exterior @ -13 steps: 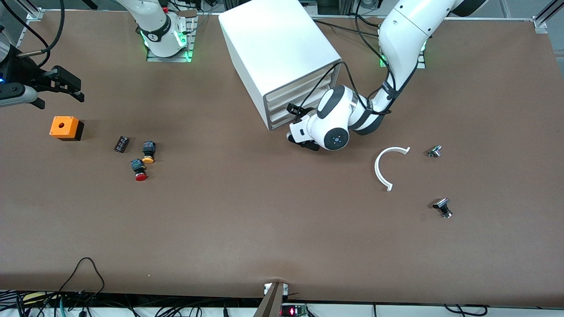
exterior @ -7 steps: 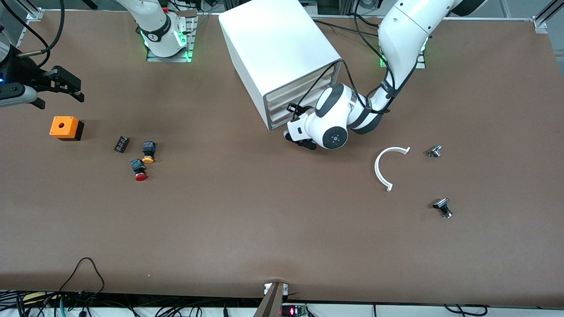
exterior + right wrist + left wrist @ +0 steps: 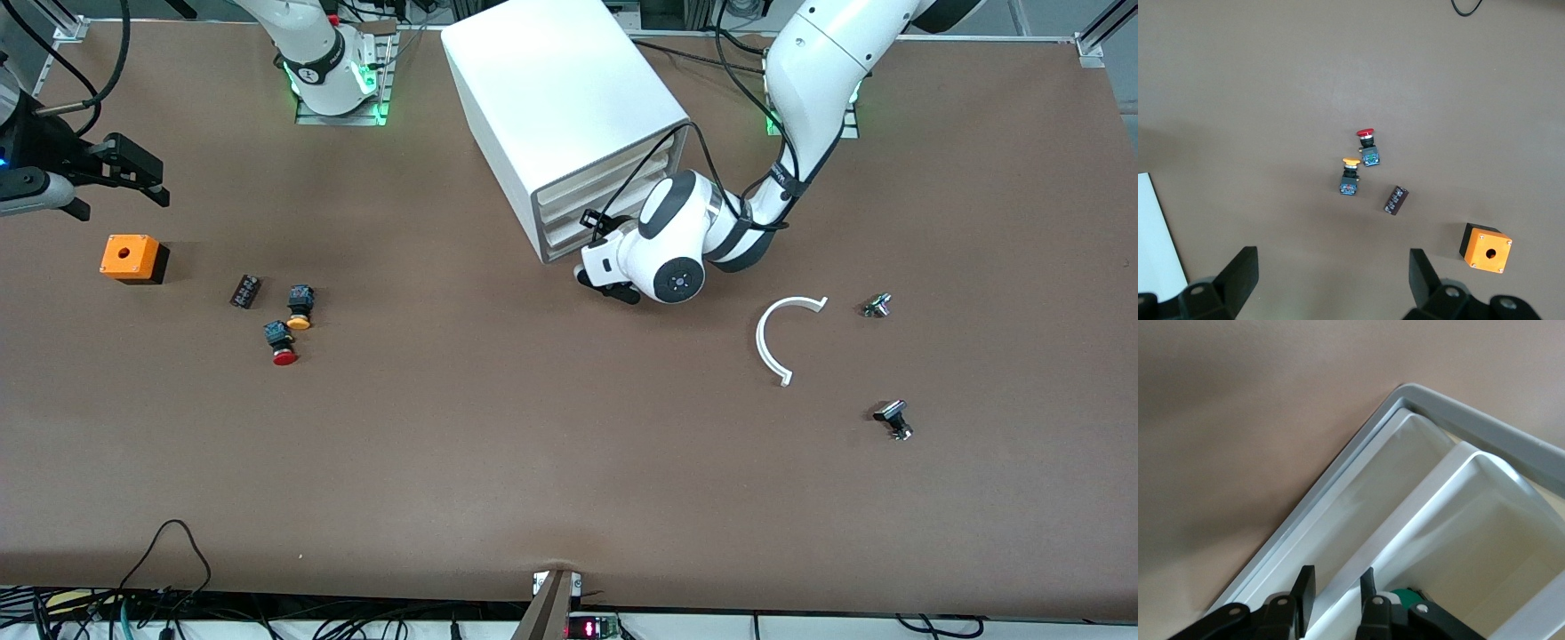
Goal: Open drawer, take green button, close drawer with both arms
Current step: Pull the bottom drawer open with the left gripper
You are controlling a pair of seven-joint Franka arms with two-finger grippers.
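The left gripper (image 3: 1337, 587) is closing on the front lip of the drawer (image 3: 1358, 520) at the cabinet (image 3: 560, 98) bottom, w/ the lip running sideways between its fingers; the right gripper (image 3: 1331, 277), spread wide, waits over the orange box (image 3: 133, 258), & a bit of green in the drawer may be the button (image 3: 1408, 595).

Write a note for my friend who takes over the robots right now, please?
Left tool: closing on the lip of the bottom drawer, at the cabinet front.
Right tool: open, waiting over the table's right-arm end, above the orange box.
Button: something green shows in the drawer, probably it.
Done: drawer reached.
Left: pull drawer open, take button, close drawer.
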